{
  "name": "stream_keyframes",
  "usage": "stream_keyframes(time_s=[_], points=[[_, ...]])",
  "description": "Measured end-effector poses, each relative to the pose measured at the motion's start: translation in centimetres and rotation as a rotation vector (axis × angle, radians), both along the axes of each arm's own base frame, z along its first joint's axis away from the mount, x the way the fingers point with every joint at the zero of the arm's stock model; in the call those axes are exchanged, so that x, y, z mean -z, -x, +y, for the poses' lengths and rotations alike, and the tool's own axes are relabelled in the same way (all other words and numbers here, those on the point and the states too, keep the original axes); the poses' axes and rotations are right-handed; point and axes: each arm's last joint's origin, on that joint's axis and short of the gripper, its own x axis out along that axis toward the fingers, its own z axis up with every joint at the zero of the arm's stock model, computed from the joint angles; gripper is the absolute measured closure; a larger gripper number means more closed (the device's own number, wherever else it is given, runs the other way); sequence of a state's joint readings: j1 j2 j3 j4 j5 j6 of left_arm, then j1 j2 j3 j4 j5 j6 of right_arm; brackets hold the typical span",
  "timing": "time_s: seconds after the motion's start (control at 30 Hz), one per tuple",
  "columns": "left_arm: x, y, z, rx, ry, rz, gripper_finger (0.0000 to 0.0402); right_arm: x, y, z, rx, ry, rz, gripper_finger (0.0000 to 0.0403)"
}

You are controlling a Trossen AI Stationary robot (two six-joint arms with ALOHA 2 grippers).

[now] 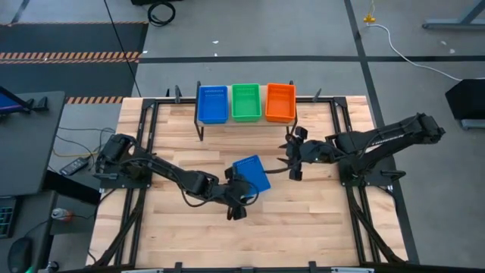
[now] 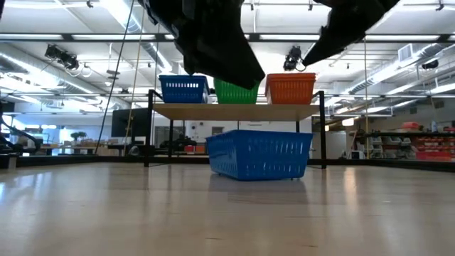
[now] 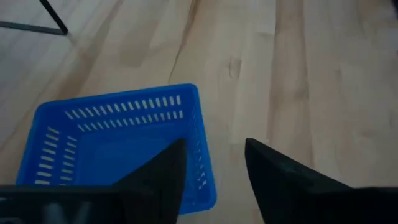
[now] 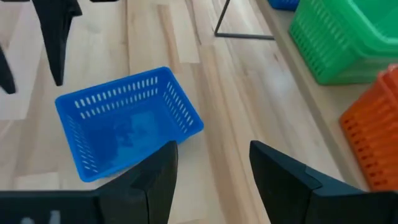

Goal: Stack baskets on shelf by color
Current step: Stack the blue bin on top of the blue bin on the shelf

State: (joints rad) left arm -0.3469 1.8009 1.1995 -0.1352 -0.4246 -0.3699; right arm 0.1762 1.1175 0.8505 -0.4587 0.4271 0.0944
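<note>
I see the worktop (image 1: 303, 227) carrying the shelf (image 1: 246, 121) at its far edge, with blue stack (image 1: 212, 104), green stack (image 1: 245, 101) and orange stack (image 1: 280, 101) side by side on it, sorted by colour. One loose blue basket (image 1: 251, 174) sits on the worktop in front of the shelf, upright and skewed. My left end effector (image 1: 244, 199) is at its near rim, fingers parted, one above the basket's inside, one outside the wall; I judge nothing gripped. My right end effector (image 1: 292, 154) waits half open, just beside the basket.
</note>
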Motion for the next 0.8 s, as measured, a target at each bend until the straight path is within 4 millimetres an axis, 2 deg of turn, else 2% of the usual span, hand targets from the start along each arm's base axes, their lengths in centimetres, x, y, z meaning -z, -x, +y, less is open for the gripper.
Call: stream_keyframes(time_s=[0.33, 0.53, 0.73, 0.8], points=[[0.6, -0.5, 0.7, 0.011, 0.073, 0.03, 0.016, 0.1, 1.1, -0.9, -0.014, 0.062, 0.098, 0.0197], [0.9, -1.2, 0.3, 0.025, 0.095, -0.034, 0.0155, 0.6, 2.2, -1.0, 0.036, 0.023, 0.184, 0.0197], [2.4, -1.0, 0.1, 0.014, 0.057, 0.039, 0.0154, 0.3, 2.5, -1.1, 0.042, 0.013, 0.162, 0.0197], [2.9, -1.6, 0.2, 0.003, 0.057, 0.022, 0.0154, 0.2, 2.5, -1.1, 0.042, 0.011, 0.151, 0.0197]])
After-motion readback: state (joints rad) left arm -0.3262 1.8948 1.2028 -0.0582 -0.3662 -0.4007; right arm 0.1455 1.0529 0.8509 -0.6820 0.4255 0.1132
